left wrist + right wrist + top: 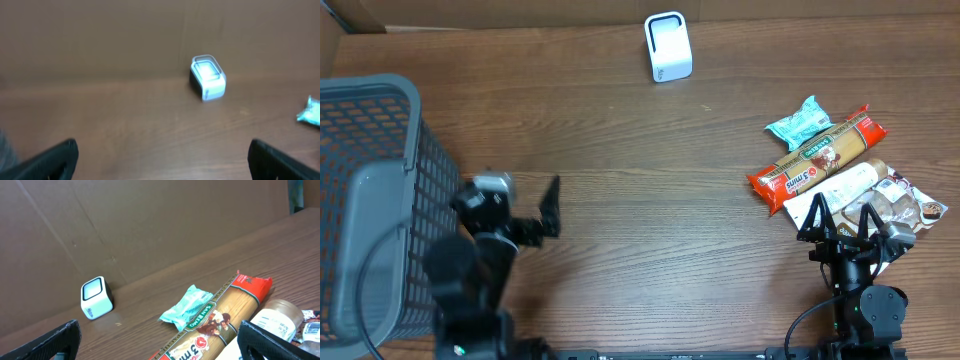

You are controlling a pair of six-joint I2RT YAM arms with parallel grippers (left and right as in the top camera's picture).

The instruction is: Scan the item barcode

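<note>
L gripper [162, 157], R gripper [840, 225] spread; scanner [668, 47] far edge, basket [380, 150] left, pkgs [817, 165] right, open table [650, 200] between

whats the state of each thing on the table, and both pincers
scanner: upright, at the far edge
basket: upright, at the left; appears empty
pasta pack: lying flat
teal packet: lying flat, beside the pasta pack
white bottle: on its side, along the pasta pack
pouch: lying flat, partly hidden by the right pincer
left pincer: open, empty
right pincer: open, empty
</note>
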